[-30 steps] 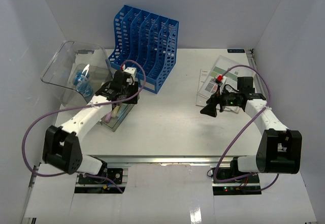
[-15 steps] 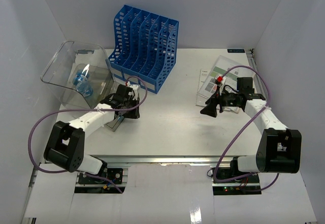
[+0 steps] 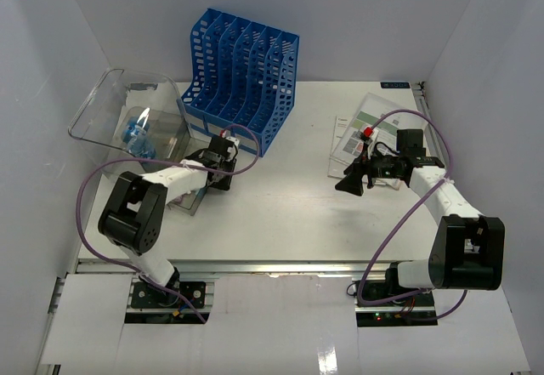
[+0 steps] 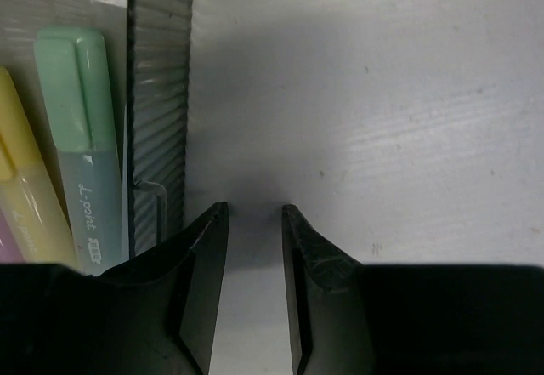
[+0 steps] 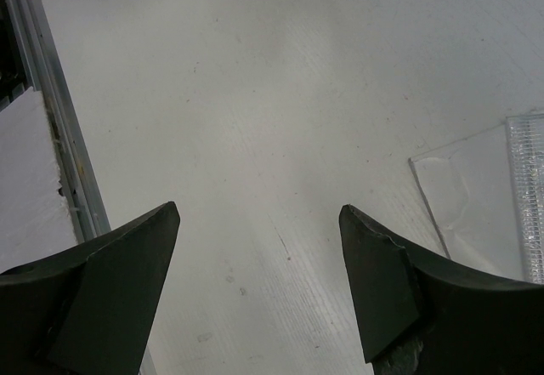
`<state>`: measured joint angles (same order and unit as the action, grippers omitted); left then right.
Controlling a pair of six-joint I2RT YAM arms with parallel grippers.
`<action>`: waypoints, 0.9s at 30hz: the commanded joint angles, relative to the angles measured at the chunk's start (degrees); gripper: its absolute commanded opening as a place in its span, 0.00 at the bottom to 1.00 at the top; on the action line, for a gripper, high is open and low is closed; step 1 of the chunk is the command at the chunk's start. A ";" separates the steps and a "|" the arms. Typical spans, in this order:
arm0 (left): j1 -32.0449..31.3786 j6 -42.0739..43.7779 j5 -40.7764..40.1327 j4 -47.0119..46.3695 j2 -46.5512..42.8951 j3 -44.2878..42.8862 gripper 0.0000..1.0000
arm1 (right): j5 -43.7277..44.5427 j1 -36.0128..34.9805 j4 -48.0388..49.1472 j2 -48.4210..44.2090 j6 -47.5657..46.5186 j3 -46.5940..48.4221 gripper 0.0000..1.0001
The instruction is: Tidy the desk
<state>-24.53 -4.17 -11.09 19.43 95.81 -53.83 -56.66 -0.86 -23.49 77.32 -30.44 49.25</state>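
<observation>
The white desk [image 3: 280,213] fills the middle of the top view, with a metal rail [image 3: 280,266] along its front edge. My left gripper [image 3: 212,181] is low over the desk, just right of a small clear tray [image 3: 183,198]. In the left wrist view my left gripper [image 4: 255,209] has its jaws a little apart and empty over the bare desk [image 4: 382,94]. The ribbed tray wall [image 4: 157,94] stands to its left. A green highlighter [image 4: 81,137] and a yellow highlighter [image 4: 30,188] lie in the tray. My right gripper [image 3: 347,185] [image 5: 259,209] is wide open and empty above the desk.
A blue file organizer [image 3: 242,77] stands at the back centre. A clear plastic bin [image 3: 127,116] holding something blue sits at the back left. Printed sheets [image 3: 361,137] lie at the right. A clear sleeve [image 5: 476,196] and the rail [image 5: 51,120] show in the right wrist view.
</observation>
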 commanded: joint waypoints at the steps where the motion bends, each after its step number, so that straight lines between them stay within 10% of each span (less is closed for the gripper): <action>1: 0.36 3.97 -9.31 -1.77 3.37 -2.91 0.48 | -0.20 0.16 1.25 -1.29 0.11 0.40 0.83; 27: 6.16 3.17 -17.87 0.37 4.51 -6.20 0.98 | 1.35 0.16 0.55 -0.80 -0.32 0.90 0.87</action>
<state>-18.87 -1.46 -26.04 17.72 100.03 -58.61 -55.24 -0.86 -23.46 77.19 -30.44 49.25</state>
